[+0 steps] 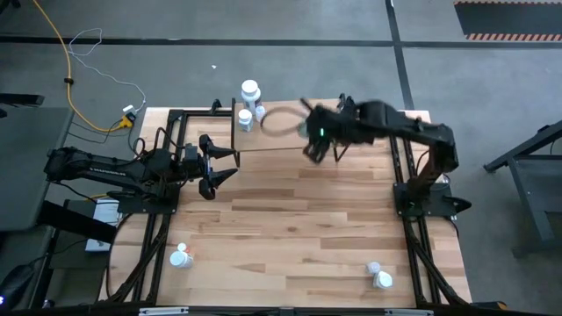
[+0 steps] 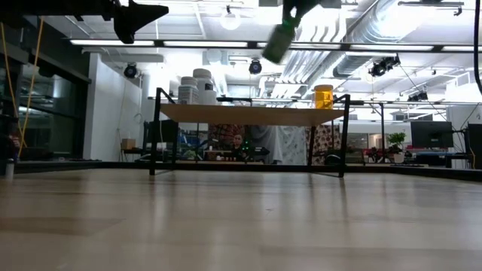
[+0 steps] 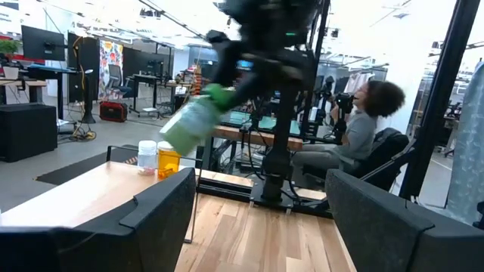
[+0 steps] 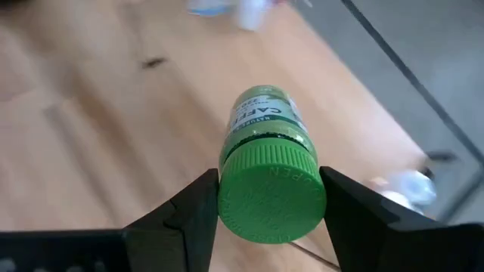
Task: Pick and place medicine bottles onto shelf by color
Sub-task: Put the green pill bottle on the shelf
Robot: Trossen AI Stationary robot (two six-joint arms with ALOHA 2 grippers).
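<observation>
A green medicine bottle [image 4: 266, 177] with a green cap is held in the jaws of the right gripper [image 4: 268, 200], one dark finger [image 4: 198, 208] pressed on each side of the cap. In the high view the right gripper [image 1: 318, 133] is seen raised over the far part of the counter [image 1: 299, 228], above the right end of the shelf [image 1: 272, 132]. In the low view the green bottle [image 2: 277, 41] hangs tilted in the air, well above the shelf [image 2: 252, 114] and apart from it. In the left wrist view the same bottle [image 3: 193, 121] is seen slanting below the dark right arm.

On the shelf, a cluster of white bottles [image 2: 196, 85] stands at its left end and an orange bottle [image 2: 324, 96] near its right end. Two white bottles [image 1: 182, 256] lie at the near left corner of the counter, and two more white-capped bottles [image 1: 379, 276] at the near right.

The left gripper [image 1: 219, 165] is held above the left side of the counter, beside the shelf's left end, its jaws spread wide with nothing between them.

A seated person [image 3: 361, 125] is visible in the room beyond the counter
</observation>
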